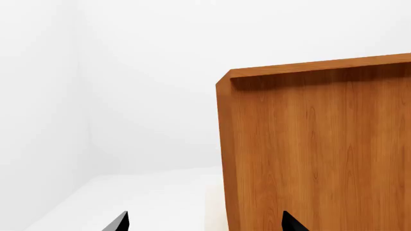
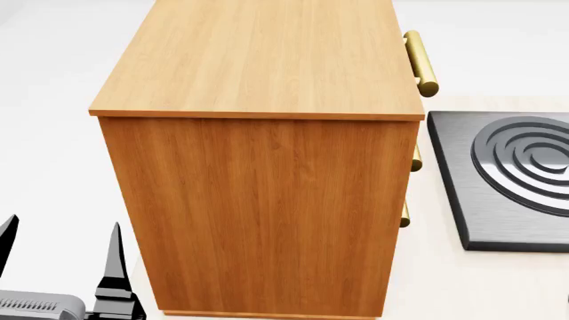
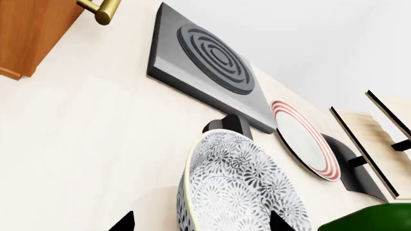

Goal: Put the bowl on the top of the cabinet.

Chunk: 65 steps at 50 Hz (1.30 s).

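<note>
The cabinet (image 2: 258,160) fills the head view, its flat top bare, brass handles (image 2: 420,62) on its drawer side facing the stove plate (image 2: 507,177). Beside the cabinet's opposite side, the left gripper (image 2: 58,257) hangs with fingers spread, grasping nothing. The bowl (image 3: 241,187) sits on the pale counter (image 3: 90,144) in front of the stove plate — right gripper (image 3: 202,222) fingertips flank it; contact cannot be told.
</note>
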{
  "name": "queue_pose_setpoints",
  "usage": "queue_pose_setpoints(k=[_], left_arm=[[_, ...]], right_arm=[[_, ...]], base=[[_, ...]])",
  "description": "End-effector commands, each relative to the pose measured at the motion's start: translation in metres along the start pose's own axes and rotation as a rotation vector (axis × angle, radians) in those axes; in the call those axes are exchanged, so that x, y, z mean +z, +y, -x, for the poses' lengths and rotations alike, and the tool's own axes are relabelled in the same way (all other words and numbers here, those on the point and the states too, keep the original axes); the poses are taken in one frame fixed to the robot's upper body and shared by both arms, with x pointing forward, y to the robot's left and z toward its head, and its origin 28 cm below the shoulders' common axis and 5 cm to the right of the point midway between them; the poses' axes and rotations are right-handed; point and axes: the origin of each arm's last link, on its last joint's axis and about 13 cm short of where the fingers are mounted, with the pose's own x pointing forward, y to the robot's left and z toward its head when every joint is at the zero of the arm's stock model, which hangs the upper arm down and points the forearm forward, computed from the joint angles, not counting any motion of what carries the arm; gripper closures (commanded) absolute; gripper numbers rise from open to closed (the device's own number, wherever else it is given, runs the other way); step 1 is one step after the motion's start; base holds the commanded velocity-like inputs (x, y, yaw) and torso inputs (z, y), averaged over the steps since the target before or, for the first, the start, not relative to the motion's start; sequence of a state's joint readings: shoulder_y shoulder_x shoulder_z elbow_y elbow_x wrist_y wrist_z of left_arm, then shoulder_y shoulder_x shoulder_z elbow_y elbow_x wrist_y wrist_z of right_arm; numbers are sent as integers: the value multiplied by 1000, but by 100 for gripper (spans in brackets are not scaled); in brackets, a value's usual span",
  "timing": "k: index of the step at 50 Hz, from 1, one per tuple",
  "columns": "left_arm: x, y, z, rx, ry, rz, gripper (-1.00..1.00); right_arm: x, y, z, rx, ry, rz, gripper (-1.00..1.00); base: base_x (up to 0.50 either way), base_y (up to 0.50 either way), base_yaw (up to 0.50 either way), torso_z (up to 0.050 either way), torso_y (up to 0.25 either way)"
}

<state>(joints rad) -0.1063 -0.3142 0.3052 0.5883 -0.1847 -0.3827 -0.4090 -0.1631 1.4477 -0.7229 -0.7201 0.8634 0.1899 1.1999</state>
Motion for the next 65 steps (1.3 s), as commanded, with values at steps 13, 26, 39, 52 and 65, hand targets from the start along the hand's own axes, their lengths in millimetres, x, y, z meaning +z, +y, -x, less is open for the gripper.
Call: queue_pose_setpoints(k=[13, 26, 39, 52, 65], left_arm=[[0, -1, 0, -2, -1, -3, -100], [0, -1, 0, -2, -1, -5, -100], [0, -1, 0, -5, 2, -6, -100], [0, -1, 0, -4, 1, -7, -100], [1, -1, 0, -4, 1, -7, -100]], right_arm=[[-7, 1, -8, -6, 25, -17, -100], [-8, 1, -11, -2, 15, -14, -100], [-7, 4, -19, -3, 13, -1, -100], [-10, 4, -21, -11, 24, -6, -100], [-12, 5, -23, -13, 29, -7, -100]], base=[[0, 0, 0, 0, 0], [0, 0, 0, 0, 0], [0, 0, 0, 0, 0], [0, 0, 0, 0, 0], [0, 0, 0, 0, 0]])
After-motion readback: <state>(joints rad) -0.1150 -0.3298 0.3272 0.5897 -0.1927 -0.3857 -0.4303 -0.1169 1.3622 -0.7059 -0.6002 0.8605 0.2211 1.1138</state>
